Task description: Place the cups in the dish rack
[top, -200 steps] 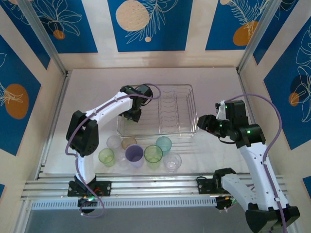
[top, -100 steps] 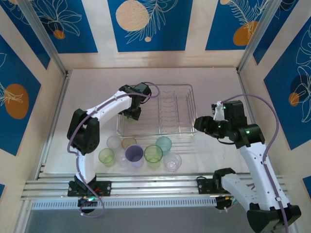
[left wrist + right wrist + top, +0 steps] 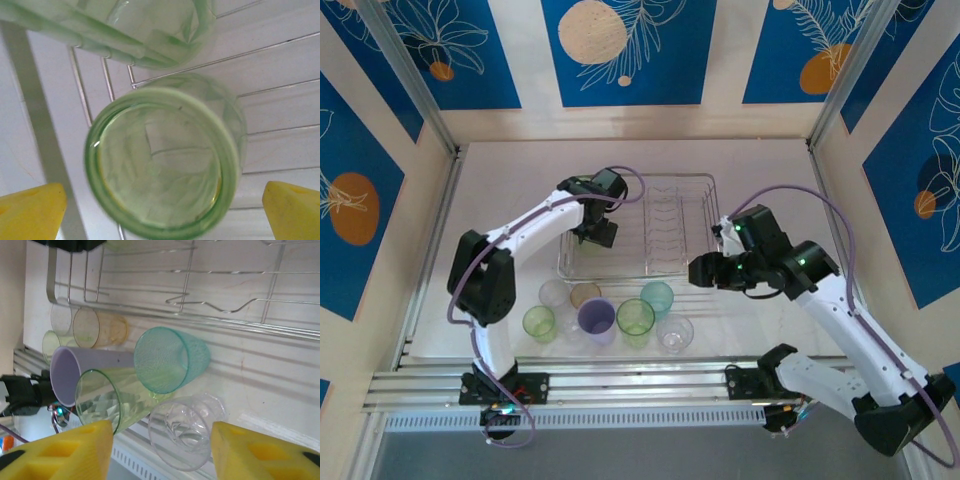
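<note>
In the left wrist view a green cup (image 3: pixel 165 160) stands upside down on the wires of the dish rack (image 3: pixel 280 47), with another green cup (image 3: pixel 150 30) just beyond it. My left gripper (image 3: pixel 162 212) is open, its yellow fingertips (image 3: pixel 30 210) clear of the cup on both sides. From above, the left gripper (image 3: pixel 600 225) hangs over the left end of the dish rack (image 3: pixel 680 180). My right gripper (image 3: pixel 705 272) is open above the rack's front right corner. Between its fingers the right wrist view shows a clear cup (image 3: pixel 182 437) on the table below, untouched.
In front of the rack stand several cups: clear (image 3: pixel 554 293), amber (image 3: pixel 585 294), teal (image 3: pixel 657 297), green (image 3: pixel 539 322), lilac (image 3: pixel 596 320), green (image 3: pixel 635 318) and clear (image 3: pixel 674 334). An aluminium rail (image 3: pixel 640 385) runs along the near edge.
The left gripper has opened wide and let go of the green cup in the rack. The right arm has swung left and forward, toward the cups in front of the rack.
</note>
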`<control>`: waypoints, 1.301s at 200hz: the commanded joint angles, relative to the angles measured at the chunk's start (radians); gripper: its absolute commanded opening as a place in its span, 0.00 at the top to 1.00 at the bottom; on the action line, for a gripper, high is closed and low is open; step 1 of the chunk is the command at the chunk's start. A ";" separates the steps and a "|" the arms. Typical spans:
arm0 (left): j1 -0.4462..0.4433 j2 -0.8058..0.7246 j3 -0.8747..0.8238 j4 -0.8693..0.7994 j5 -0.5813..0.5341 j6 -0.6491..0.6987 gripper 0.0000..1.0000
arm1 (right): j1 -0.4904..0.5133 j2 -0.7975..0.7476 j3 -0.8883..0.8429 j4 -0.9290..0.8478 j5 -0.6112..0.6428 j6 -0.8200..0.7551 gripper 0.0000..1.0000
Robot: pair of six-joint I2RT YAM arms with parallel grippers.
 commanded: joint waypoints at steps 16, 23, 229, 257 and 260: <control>0.011 -0.191 -0.081 0.048 -0.005 -0.001 0.00 | 0.143 0.090 0.069 -0.009 0.081 0.062 0.52; 0.010 -0.232 -0.109 0.068 -0.003 0.000 0.00 | 0.174 0.116 0.080 -0.009 0.095 0.068 0.52; 0.051 -1.044 -0.855 0.522 -0.074 -0.156 0.00 | 0.551 0.680 0.419 -0.283 0.329 0.059 0.54; 0.056 -1.047 -0.865 0.526 -0.061 -0.155 0.00 | 0.551 0.708 0.424 -0.281 0.331 0.054 0.59; 0.055 -1.047 -0.865 0.526 -0.061 -0.155 0.00 | 0.552 0.709 0.426 -0.280 0.330 0.053 0.60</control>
